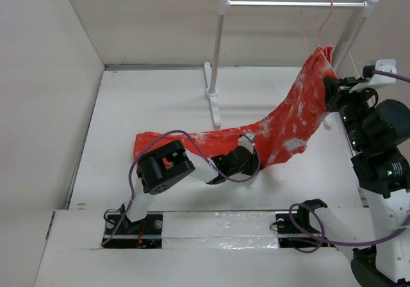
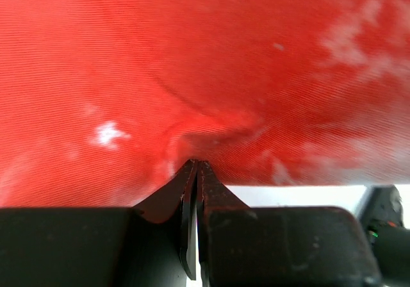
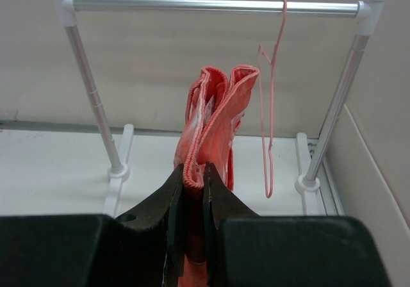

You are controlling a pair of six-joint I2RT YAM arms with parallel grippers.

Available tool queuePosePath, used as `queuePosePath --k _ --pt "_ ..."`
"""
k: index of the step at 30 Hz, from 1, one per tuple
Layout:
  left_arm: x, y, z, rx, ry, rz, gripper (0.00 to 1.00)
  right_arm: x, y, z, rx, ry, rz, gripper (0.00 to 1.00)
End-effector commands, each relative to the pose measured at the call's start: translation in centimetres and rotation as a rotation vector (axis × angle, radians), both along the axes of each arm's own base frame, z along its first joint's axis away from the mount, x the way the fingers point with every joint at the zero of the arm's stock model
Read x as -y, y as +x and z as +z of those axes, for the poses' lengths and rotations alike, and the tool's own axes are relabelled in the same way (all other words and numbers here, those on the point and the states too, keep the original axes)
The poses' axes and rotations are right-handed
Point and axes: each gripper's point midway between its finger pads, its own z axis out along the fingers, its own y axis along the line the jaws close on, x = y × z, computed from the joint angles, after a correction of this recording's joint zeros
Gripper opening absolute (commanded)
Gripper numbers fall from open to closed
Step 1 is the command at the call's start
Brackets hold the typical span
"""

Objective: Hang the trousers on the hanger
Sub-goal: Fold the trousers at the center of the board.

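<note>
The orange-red trousers (image 1: 291, 123) with white splotches stretch from the table at centre up to the back right. My right gripper (image 1: 332, 93) is shut on their bunched upper end (image 3: 214, 117), holding it raised just in front of the hanger. The thin pink wire hanger (image 3: 269, 101) hangs by its hook from the white rail (image 3: 211, 5), near its right post; it also shows in the top view (image 1: 315, 24). My left gripper (image 1: 251, 147) is shut on the lower part of the cloth (image 2: 205, 75) near the table.
The white rail stand (image 1: 218, 63) has two posts and flat feet on the white table (image 1: 154, 101). Walls close in the left, back and right sides. Purple cables loop off both arms.
</note>
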Motion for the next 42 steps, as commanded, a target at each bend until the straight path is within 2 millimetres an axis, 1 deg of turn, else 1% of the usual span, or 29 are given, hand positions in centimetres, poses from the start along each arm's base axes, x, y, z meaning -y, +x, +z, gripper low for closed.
queuePosePath --k 1,4,5,8,10,13,14,15,16,18,19,20,21,22,23,24,26,27,28,29,30,33,34,36,37,38,40,41,42 --pt "4.0 -4.9 0.1 -0.019 -0.02 -0.171 0.0 -0.2 -2.8 5.7 0.191 0.02 0.044 0.0" --pt "4.8 -6.0 0.2 -0.036 -0.041 -0.218 0.0 -2.6 -1.9 5.1 0.164 0.006 0.159 0.0" --pt "4.6 -6.0 1.0 -0.028 -0.052 -0.217 0.0 -3.6 -0.8 4.3 0.131 -0.002 0.189 0.0" --pt "2.3 -5.5 1.7 -0.004 -0.044 -0.179 0.0 -6.2 0.1 3.4 0.102 -0.001 0.273 0.0" --pt "-0.5 -3.9 4.2 0.031 -0.072 -0.121 0.0 -7.9 1.2 2.5 0.081 0.009 0.294 0.0" --pt "-5.3 -0.8 8.6 0.129 -0.074 -0.026 0.13 -10.3 3.0 1.6 0.052 0.001 0.31 0.0" --pt "-6.8 0.1 9.8 0.159 -0.064 0.019 0.14 -12.0 2.9 1.8 0.053 0.001 0.351 0.0" --pt "-8.9 0.4 12.8 0.202 -0.075 0.048 0.14 -12.9 3.3 1.9 0.055 0.002 0.358 0.0" --pt "-11.1 1.5 13.3 0.213 -0.058 0.104 0.15 -14.1 4.6 0.9 0.025 -0.013 0.346 0.0" --pt "-15.5 2.1 16.1 0.252 -0.063 0.204 0.2 -16.6 5.0 1.3 0.035 -0.006 0.377 0.0" --pt "-18.1 3.6 17.0 0.262 -0.07 0.281 0.2 -18.2 6.4 -0.1 0.0 -0.023 0.381 0.0" --pt "-19.7 3.8 17.9 0.272 -0.087 0.319 0.23 -19.4 6.9 -0.4 -0.007 -0.026 0.398 0.0" --pt "-21.9 3.4 20.1 0.297 -0.129 0.355 0.25 -21.0 6.9 0.2 0.013 -0.013 0.429 0.0" --pt "-23.4 3.4 20.4 0.293 -0.143 0.398 0.27 -22.1 7.4 -0.2 0.006 -0.016 0.437 0.0" --pt "-25.3 3.9 21.2 0.304 -0.161 0.467 0.28 -24.3 8.6 -1.8 -0.03 -0.036 0.451 0.0" --pt "-26.8 3.1 23.0 0.33 -0.213 0.495 0.28 -25.9 8.4 -1.0 -0.013 -0.026 0.48 0.0" --pt "-28.5 2.5 24.4 0.344 -0.266 0.541 0.28 -28.7 8.9 -1.8 -0.022 -0.031 0.512 0.0" --pt "-29.8 1.9 25.4 0.361 -0.285 0.568 0.28 -31.0 10.1 -3.8 -0.053 -0.049 0.527 0.0" --pt "-30.5 1.5 26.6 0.376 -0.302 0.587 0.28 -33.0 9.5 -3.4 -0.046 -0.038 0.569 0.0" --pt "-31.7 1.5 27.1 0.391 -0.295 0.63 0.28 -34.6 9.5 -4.2 -0.061 -0.04 0.591 0.0" --pt "-32.5 0.9 27.5 0.395 -0.292 0.644 0.28 -37.1 10.2 -6.8 -0.099 -0.061 0.614 0.0" --pt "-33.9 0.2 28.6 0.41 -0.305 0.68 0.28 -42.4 8.8 -8.8 -0.119 -0.058 0.695 0.0" --pt "-34.2 0.1 28.8 0.413 -0.308 0.69 0.28 -44.9 8.8 -12.2 -0.167 -0.091 0.724 0.0" --pt "-35.1 0.0 28.9 0.414 -0.306 0.726 0.28 -48.4 7.4 -13.7 -0.174 -0.082 0.78 0.0" --pt "-35.3 0.0 29.0 0.414 -0.309 0.739 0.28 -50.6 7.1 -17.3 -0.227 -0.1 0.814 0.0" --pt "-35.7 0.0 29.0 0.417 -0.312 0.758 0.28 -52.3 5.8 -18.2 -0.241 -0.089 0.855 0.0" --pt "-36.2 -0.2 29.5 0.427 -0.336 0.775 0.28 -54.7 4.3 -20.7 -0.275 -0.084 0.921 0.0" --pt "-36.6 -0.2 29.6 0.43 -0.339 0.794 0.28 -55.9 3.8 -23.0 -0.31 -0.092 0.939 0.04" --pt "-36.8 -0.3 29.8 0.432 -0.348 0.803 0.28 -57.0 2.3 -23.4 -0.311 -0.092 0.97 0.04"
